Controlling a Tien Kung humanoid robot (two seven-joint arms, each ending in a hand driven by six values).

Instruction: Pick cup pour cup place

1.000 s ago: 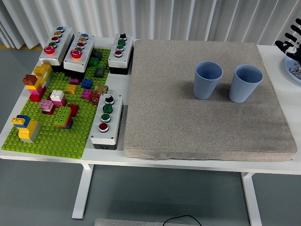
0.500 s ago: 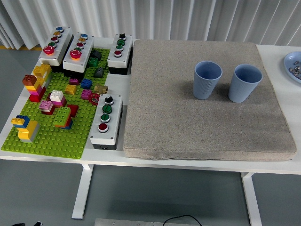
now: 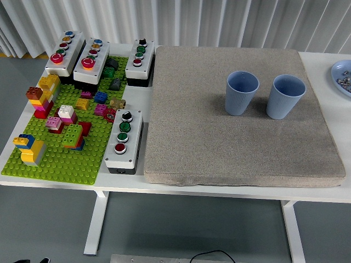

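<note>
on my feed only the black fingertips of one hand are in frame, at the bottom left edge, so i cannot tell how open either hand is or whether it holds anything, and i have no whole hand to place things against. the two blue cups stand upright on the grey mat (image 3: pixel 230 142), the left cup (image 3: pixel 242 93) just beside the right cup (image 3: pixel 286 96), apart, not touching. a blue dish (image 3: pixel 339 72) sits at the right edge. a green brick plate (image 3: pixel 60 156) with coloured blocks and four button boxes, the nearest (image 3: pixel 124 141), lie left of the mat.
</note>
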